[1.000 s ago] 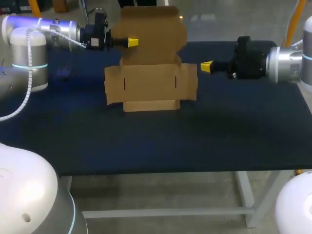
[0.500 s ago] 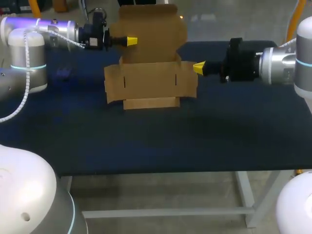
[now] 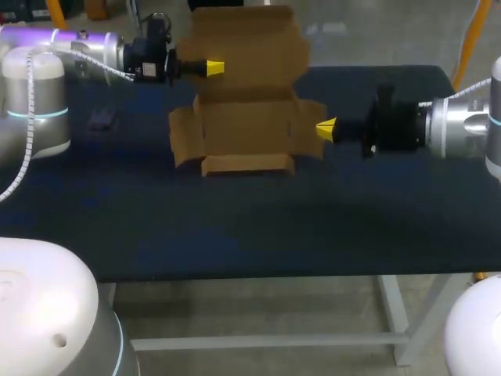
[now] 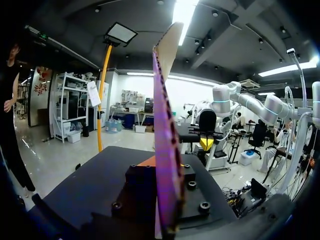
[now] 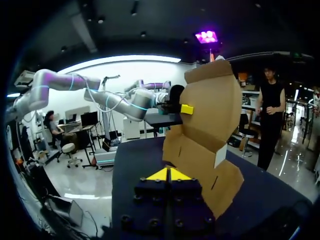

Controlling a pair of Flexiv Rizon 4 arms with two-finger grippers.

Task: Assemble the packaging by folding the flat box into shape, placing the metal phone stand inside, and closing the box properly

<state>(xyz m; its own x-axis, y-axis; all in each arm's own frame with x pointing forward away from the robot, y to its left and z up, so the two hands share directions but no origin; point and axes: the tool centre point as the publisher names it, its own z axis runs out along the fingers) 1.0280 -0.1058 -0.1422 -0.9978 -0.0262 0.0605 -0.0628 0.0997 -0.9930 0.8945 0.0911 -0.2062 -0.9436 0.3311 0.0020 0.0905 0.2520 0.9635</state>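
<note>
early stage – box (image 3: 249, 129) is held up above the bench (image 3: 235, 227), half formed: back panel stood up, side flaps splayed, front flap low. left pincer (image 3: 213, 68) looks clamped on the raised panel's edge. right pincer (image 3: 326, 129) has fingers pressed together, empty, at the right flap. stand not in the box – folding, loading and closing all remain.

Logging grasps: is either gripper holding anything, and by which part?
The left gripper holds the cardboard box by its raised lid's left edge; the right gripper holds nothing.
</note>
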